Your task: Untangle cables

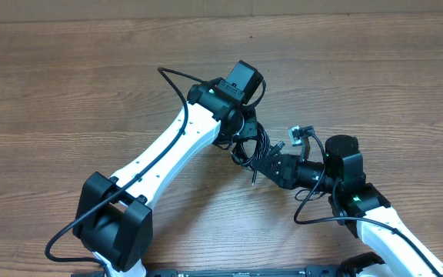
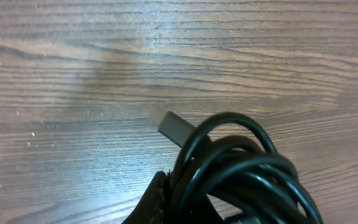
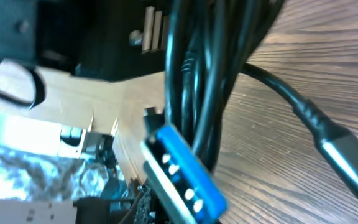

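The left end effector (image 1: 244,131) is clamped tight on the bunched cables (image 1: 258,146) at mid-bench (image 1: 91,77). The right end effector (image 1: 268,163) is pinched closed on the same bundle, with a blue plug (image 3: 182,171) just beside its grip.

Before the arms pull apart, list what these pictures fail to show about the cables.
Overhead: the cables are one small dark clump; cord count and crossings are too small to tell.
Left wrist: the cables run off the bottom edge, so the rest of the loops is cut off.
Right wrist: blurred close-up; which cord carries the blue plug, and what is gripped, cannot be told.
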